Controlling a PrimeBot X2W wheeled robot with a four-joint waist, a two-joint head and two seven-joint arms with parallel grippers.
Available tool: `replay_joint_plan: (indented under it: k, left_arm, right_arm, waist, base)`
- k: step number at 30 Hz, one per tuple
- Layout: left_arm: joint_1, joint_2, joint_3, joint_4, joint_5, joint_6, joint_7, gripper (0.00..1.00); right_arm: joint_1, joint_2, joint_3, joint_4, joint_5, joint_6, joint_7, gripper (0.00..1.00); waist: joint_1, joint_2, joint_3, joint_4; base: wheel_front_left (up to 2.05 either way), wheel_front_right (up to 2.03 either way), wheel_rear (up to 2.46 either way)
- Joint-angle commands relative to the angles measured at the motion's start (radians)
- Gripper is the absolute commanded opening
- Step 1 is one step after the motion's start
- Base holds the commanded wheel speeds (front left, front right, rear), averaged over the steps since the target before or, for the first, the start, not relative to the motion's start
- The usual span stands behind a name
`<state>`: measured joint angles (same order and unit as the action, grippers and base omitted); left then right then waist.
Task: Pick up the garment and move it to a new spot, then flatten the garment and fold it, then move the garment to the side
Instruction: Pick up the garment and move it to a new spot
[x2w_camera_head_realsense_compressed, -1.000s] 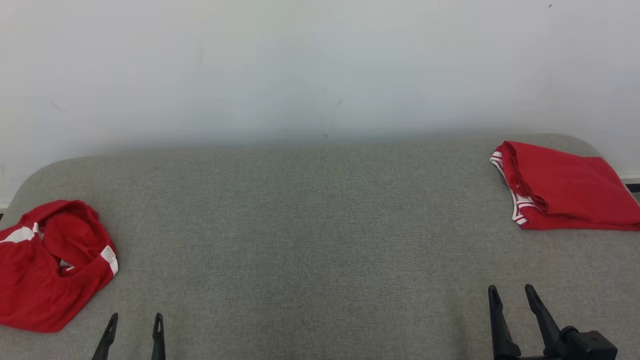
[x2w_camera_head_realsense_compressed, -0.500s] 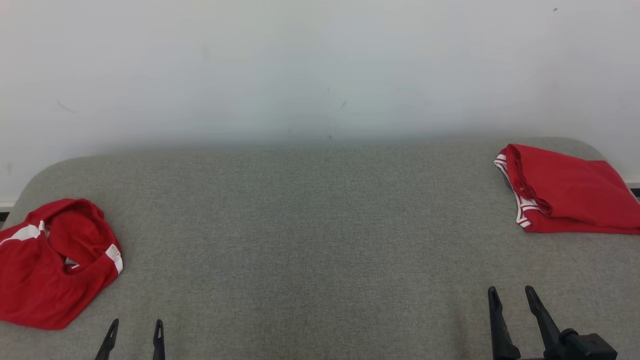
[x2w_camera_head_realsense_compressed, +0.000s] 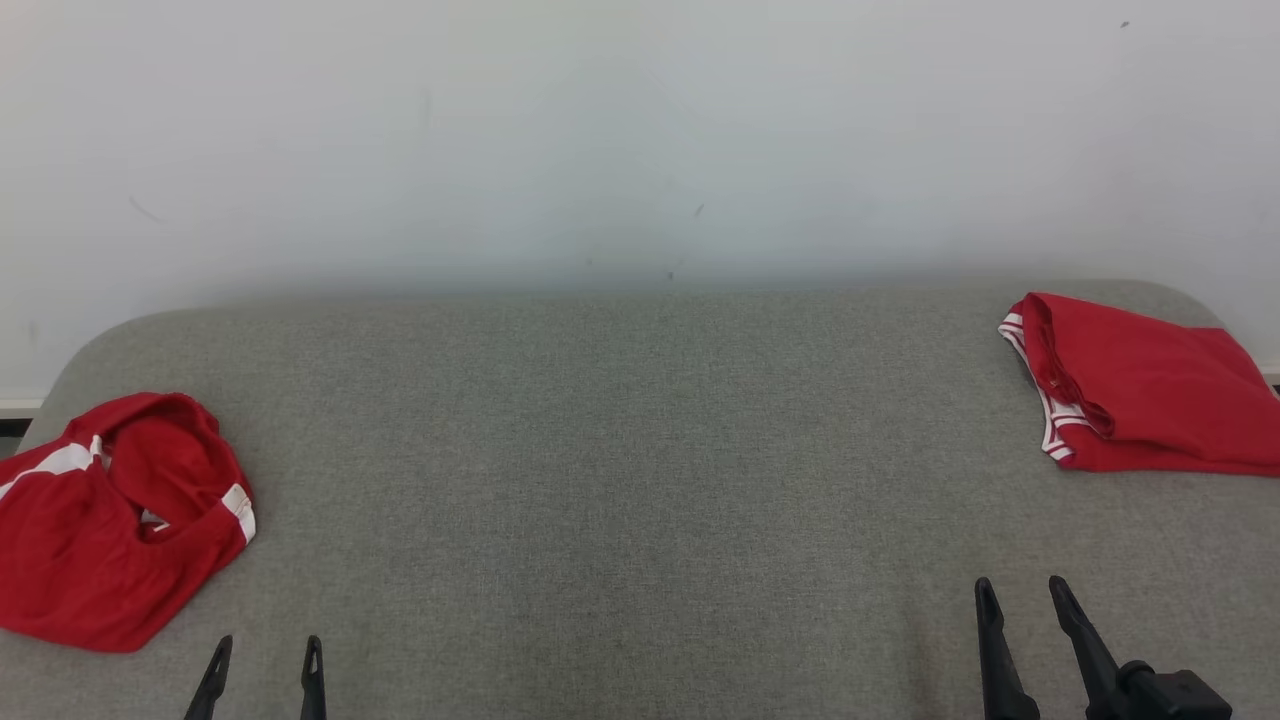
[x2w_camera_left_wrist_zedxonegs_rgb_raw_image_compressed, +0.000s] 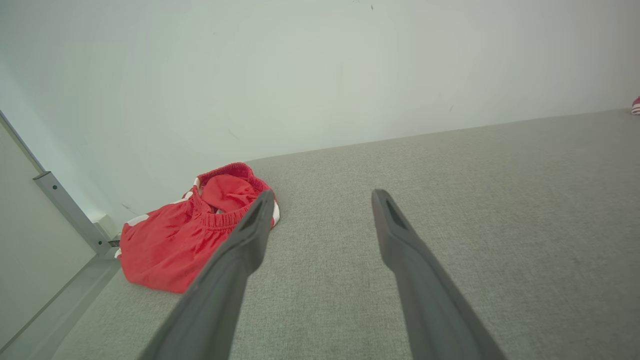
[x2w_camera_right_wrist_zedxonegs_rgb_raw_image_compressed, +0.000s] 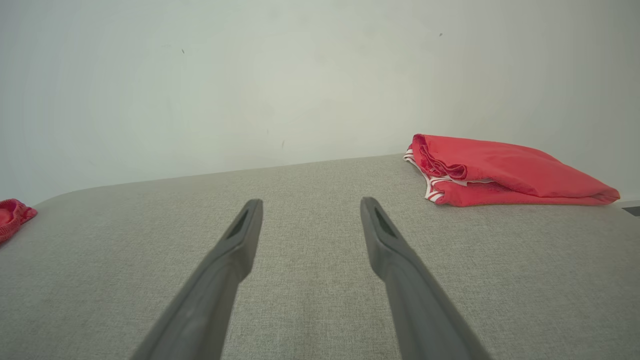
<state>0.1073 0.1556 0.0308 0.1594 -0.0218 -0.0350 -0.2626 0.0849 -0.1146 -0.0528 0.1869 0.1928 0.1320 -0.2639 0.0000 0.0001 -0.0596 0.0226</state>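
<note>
Grey table (x2w_camera_head_realsense_compressed: 640, 450), crumpled red garment (x2w_camera_head_realsense_compressed: 110, 530) just left of spread left claw (x2w_camera_head_realsense_compressed: 268, 648), apart

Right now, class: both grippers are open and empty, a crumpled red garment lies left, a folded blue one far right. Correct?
No: the folded garment far right is red, not blue, as the head view shows. The crumpled garment, left gripper and right gripper are as stated.

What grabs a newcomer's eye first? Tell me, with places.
Two red spots on the grey fabric tabletop: a crumpled red garment with white stripes at the near left, and a folded red garment with white trim at the far right. The left gripper and right gripper stand open and empty near the front edge.
</note>
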Motion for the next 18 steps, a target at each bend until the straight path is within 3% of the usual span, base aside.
replay_joint_plan:
  k: [1,8,18]
  left_arm:
    - [0.008,0.002,0.0,-0.004,-0.005,0.005,-0.003,1.0]
    - [0.002,0.006,-0.004,-0.005,-0.009,0.007,-0.003,1.0]
    - [0.002,0.021,0.011,0.001,-0.031,0.012,-0.003,1.0]
  right_arm:
    - [0.009,0.002,0.0,0.003,0.001,-0.003,0.0,1.0]
    - [0.019,0.009,-0.007,-0.001,-0.002,-0.003,0.0,1.0]
    - [0.027,0.02,-0.014,0.003,0.004,-0.003,0.0,1.0]
  waist:
    - [0.0,-0.0001,0.0,0.002]
    - [0.0,-0.0001,-0.002,0.044]
    - [0.0,-0.0001,0.003,0.193]
  base:
    - [0.0,0.0,0.0]
    - [0.0,0.0,0.0]
    - [0.0,0.0,0.0]
